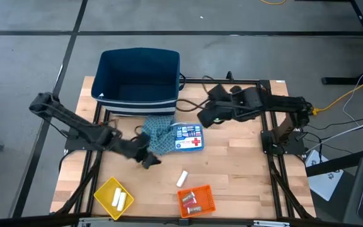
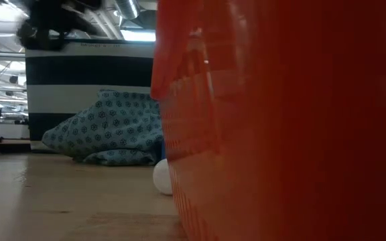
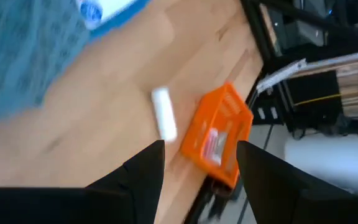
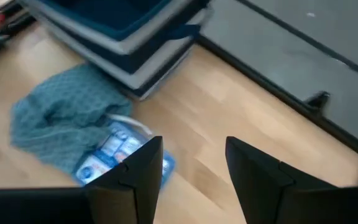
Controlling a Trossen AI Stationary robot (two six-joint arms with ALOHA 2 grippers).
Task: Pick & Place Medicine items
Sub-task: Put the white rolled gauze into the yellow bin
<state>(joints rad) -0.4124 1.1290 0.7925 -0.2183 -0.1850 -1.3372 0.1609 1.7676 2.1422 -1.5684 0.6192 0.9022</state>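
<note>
My left gripper [image 1: 149,161] hangs with fingers spread, empty, near the white cylinder [image 1: 182,178] lying loose beside the orange tray [image 1: 196,200]. I should come down astride it (crosswise). My right gripper [image 1: 205,118], released, waits above the first-aid box [image 1: 188,137].

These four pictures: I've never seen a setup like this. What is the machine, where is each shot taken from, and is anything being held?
Two robot arms work at a wooden table. One picture looks straight down, one sits at table height behind the orange tray, and two ride on the wrists. On the table lie a blue bin, teal cloth, a red-cross medicine box, a loose white cylinder and a yellow tray with two cylinders. The left gripper and right gripper are open, holding nothing.
</note>
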